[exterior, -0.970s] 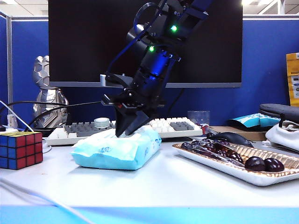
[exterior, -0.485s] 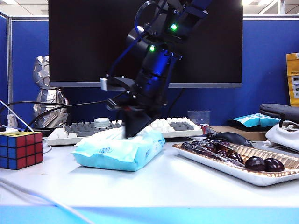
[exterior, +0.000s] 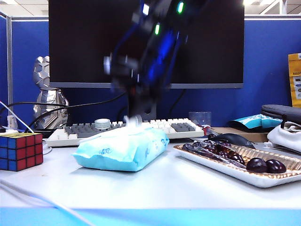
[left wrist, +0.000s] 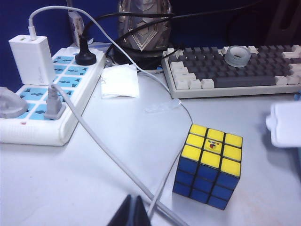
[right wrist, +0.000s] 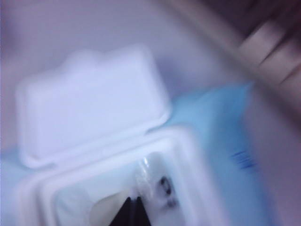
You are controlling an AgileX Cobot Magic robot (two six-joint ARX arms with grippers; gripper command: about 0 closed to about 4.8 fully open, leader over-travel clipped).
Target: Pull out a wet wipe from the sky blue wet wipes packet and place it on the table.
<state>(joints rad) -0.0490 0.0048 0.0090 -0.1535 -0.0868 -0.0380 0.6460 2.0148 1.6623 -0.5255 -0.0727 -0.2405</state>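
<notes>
The right gripper (right wrist: pixel 133 207) hangs above the open hatch of the soft sky blue wet wipes packet (exterior: pixel 123 148), its dark jaws pressed together; a pale fold of wipe (right wrist: pixel 106 207) sits right at the tips, but the blur hides whether it is pinched. In the exterior view the right arm is a smear over the packet's far end. The packet's white hinged lid (right wrist: pixel 91 101) stands flipped open to the left of the hatch.

The packet lies flat on the white table (exterior: pixel 178 188) near the middle, its long axis running from front left to back right, toward the keyboard.

Just behind it sits the white and grey keyboard (exterior: pixel 94 129), and to its right, apart from it, a pale tray of dark round fruit (exterior: pixel 263 165). A coloured puzzle cube (exterior: pixel 19 150) stands to its left, well apart.

The left gripper (left wrist: pixel 133 213) hovers over the table's left part, jaws together and empty, near the cube and a white cable (left wrist: pixel 99 141). A white power strip (left wrist: pixel 37 103) lies beyond.
</notes>
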